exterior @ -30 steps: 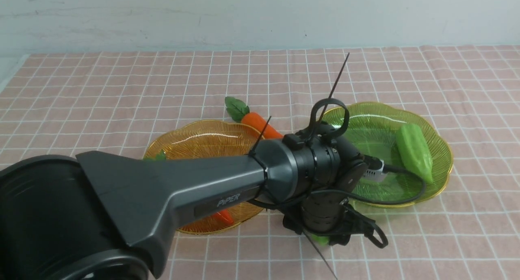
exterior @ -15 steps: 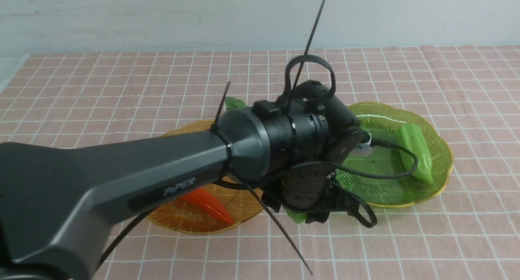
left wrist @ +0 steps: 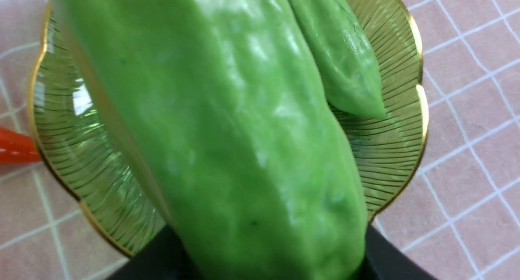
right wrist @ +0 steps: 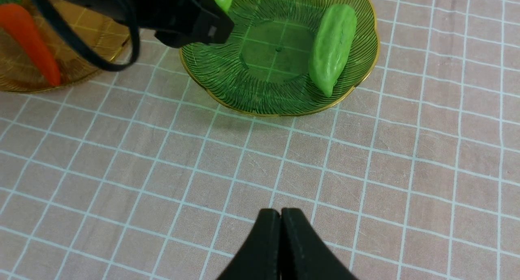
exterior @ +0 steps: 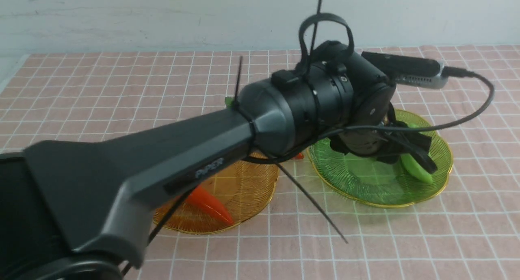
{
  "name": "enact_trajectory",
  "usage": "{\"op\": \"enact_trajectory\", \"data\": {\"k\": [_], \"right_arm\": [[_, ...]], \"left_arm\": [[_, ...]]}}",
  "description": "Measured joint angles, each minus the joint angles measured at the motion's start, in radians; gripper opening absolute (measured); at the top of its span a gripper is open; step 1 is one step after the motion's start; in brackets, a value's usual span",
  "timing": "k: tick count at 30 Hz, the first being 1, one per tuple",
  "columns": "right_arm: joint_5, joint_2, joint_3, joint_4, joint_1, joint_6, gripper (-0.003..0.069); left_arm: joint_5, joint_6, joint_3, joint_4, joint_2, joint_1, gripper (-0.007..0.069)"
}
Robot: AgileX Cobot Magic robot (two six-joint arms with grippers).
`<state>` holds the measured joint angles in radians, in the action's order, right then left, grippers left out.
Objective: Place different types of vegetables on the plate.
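gourd (left wrist: pixel 243 129) lifted over green plate (left wrist: pixel 410 158) | left end effector (right wrist: pixel 203 20) gripping it

The left arm (exterior: pixel 162 162) is dark grey and tapered, with "PiPER" lettering (exterior: pixel 209 168) and black zip ties (exterior: pixel 325 15). The right gripper (right wrist: pixel 280 211) has black wedge jaws.

gourds (left wrist: pixel 227 150) (left wrist: pixel 341 60): 2 | carrots (exterior: pixel 209 205) (exterior: pixel 299 155): 2 | plates (exterior: pixel 365 186) (exterior: pixel 243 190): 2, one green, one orange

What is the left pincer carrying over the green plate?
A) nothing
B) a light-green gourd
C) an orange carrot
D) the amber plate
B: in the left wrist view a light-green gourd fills the frame, held above the green plate, where a second gourd already lies.
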<state>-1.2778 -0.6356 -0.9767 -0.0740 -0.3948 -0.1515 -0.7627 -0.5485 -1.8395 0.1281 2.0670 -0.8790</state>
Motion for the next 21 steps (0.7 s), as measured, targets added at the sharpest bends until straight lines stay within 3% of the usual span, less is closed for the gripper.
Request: {"op": "enact_trajectory", "data": {"k": [3, 12, 21], "right_arm": [[0.0, 0.0, 0.0, 0.0, 0.0, 0.0, -0.0017], [0.0, 0.0, 0.0, 0.0, 0.0, 0.0, -0.0017], [0.0, 0.0, 0.0, 0.0, 0.0, 0.0, -0.0017]], "left_arm": [[-0.003, -0.01, -0.08, -0.005, 0.122, 0.002, 0.0361], [-0.06, -0.02, -0.142, -0.091, 0.146, 0.055, 0.049], [-0.162, 0.054, -0.219, -0.128, 0.146, 0.117, 0.0502]]}}
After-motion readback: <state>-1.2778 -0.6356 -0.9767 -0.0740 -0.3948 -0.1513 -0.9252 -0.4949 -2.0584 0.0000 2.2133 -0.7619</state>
